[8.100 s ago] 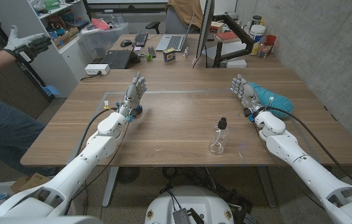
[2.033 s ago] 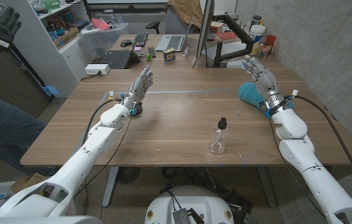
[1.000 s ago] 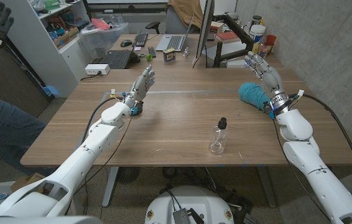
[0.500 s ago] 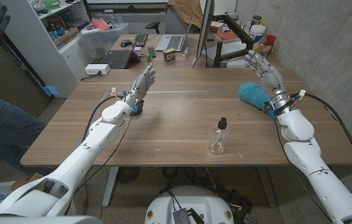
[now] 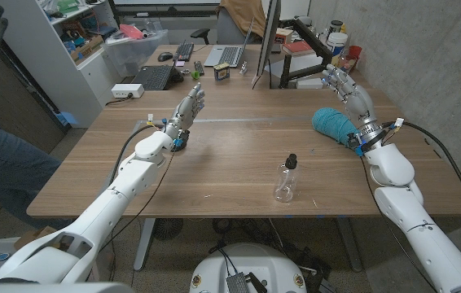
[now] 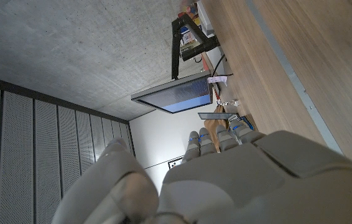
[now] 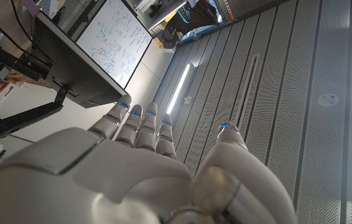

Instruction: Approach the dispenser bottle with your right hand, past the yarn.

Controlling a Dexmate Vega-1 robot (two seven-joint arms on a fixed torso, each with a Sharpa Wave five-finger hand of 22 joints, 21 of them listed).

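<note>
Nearest to me on the desk (image 5: 239, 175), the dispenser bottle (image 5: 286, 179) stands upright close to the front edge, a little right of the middle, with nothing touching it. It sits well apart from both my hands, so I judge the approach is barely begun.

Farther back on my right lies the teal yarn (image 5: 332, 126), between the bottle and my right hand (image 5: 353, 91). That hand is raised just beyond and beside the yarn, fingers straight and spread, holding nothing. I judge it sits high so it can clear the soft ball rather than drag it toward the bottle.

Across the desk, my left hand (image 5: 186, 110) stands up off the wood, fingers apart and empty, out of the way.

Beyond the desk's far edge are a monitor (image 5: 265, 41) and keyboards.
</note>
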